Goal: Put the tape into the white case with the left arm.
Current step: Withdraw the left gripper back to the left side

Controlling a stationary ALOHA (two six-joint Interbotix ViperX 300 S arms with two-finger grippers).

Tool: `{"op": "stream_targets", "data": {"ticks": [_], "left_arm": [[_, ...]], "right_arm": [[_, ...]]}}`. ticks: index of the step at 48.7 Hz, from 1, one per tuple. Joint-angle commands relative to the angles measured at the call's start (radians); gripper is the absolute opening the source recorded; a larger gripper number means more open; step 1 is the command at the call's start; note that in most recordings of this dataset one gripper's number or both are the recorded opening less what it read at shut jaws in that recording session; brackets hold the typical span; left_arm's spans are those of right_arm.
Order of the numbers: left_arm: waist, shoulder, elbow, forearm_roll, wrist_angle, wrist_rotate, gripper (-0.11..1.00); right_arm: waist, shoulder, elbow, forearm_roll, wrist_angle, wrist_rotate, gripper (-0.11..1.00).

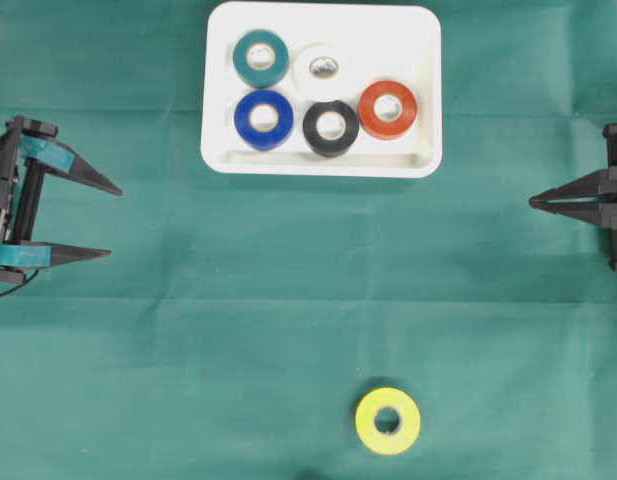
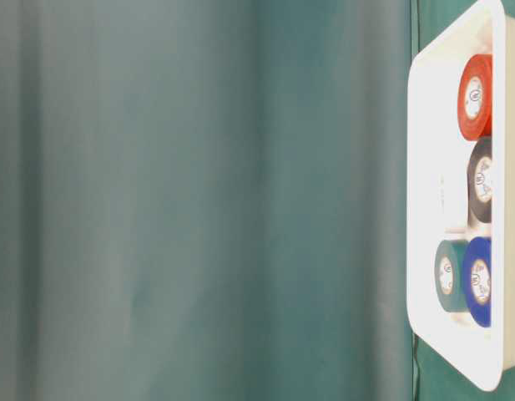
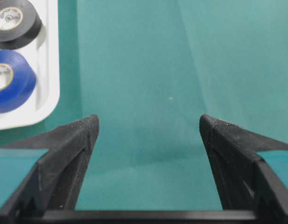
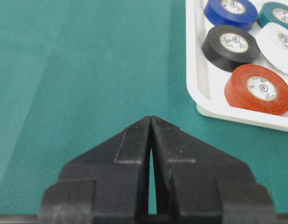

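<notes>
Spread wide over bare cloth, left gripper (image 3: pixel 148 126) grips nothing — right gripper (image 4: pixel 151 122) pinched closed, empty.

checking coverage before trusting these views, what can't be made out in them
- yellow tape roll: seen only overhead; outside the other three views.
- white case: table-level view cuts it off at the right edge.
- white tape roll: overhead, it blends into the case.
- left gripper: overhead, its base is cut by the left edge.
- Roll core labels: print too small.
</notes>
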Motion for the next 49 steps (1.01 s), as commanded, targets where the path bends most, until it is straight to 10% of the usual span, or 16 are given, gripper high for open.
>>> {"op": "stream_targets", "data": {"ticks": [1,32,49], "left_arm": [[-0.021,0.005,-0.012,-0.003,-0.002,0.0,0.87],[-0.13,0.041,-0.032,-0.005,-0.006,-0.031,0.85],[-0.16,0.387,-0.222,-0.002,-0.083,-0.026,0.85]], "right_arm": [[-0.002,0.006,-0.012,0.0,-0.009,0.002,-0.09],[0.0,0.005,-0.011,0.0,-0.011,0.002,-0.1],[0.0,0.005,-0.011,0.0,-0.009,0.002,-0.1]]}}
